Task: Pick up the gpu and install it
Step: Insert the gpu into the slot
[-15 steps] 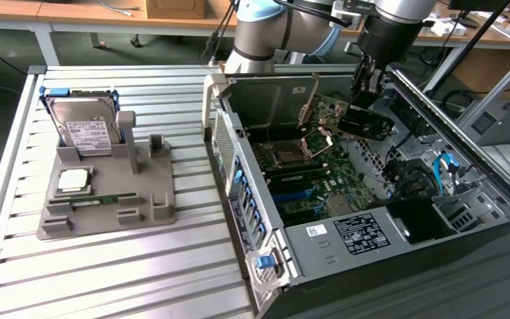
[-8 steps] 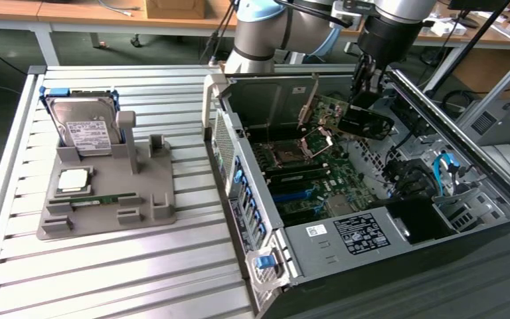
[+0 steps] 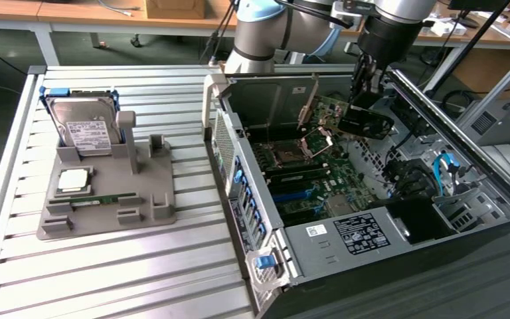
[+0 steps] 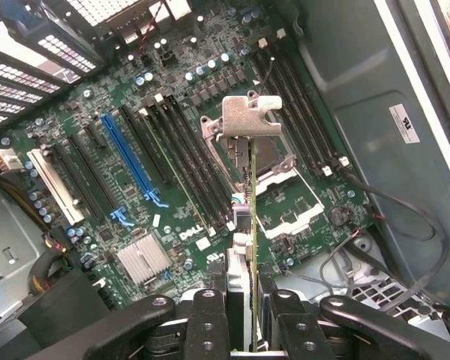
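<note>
Grasping the gpu (image 3: pixel 331 111) w/ the gripper (image 3: pixel 364 105), jaws clenched on both faces of the card. Hanging inside the open PC case (image 3: pixel 344 239), above the motherboard (image 4: pixel 135 187), not yet seated in a slot. Seen edge-on in wrist view, w/ silver bracket (image 4: pixel 247 116) at far end over CPU socket area; blue slot (image 4: pixel 131 165) well apart. On gray tray (image 3: pixel 104 219) at exterior view's left: hard drive (image 3: pixel 82 126) upright, memory stick (image 3: pixel 104 198) flat.

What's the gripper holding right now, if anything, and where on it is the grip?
The gripper holds the gpu edge-on between its fingers, pinched on its flat faces at the end away from the silver bracket, above the motherboard.
</note>
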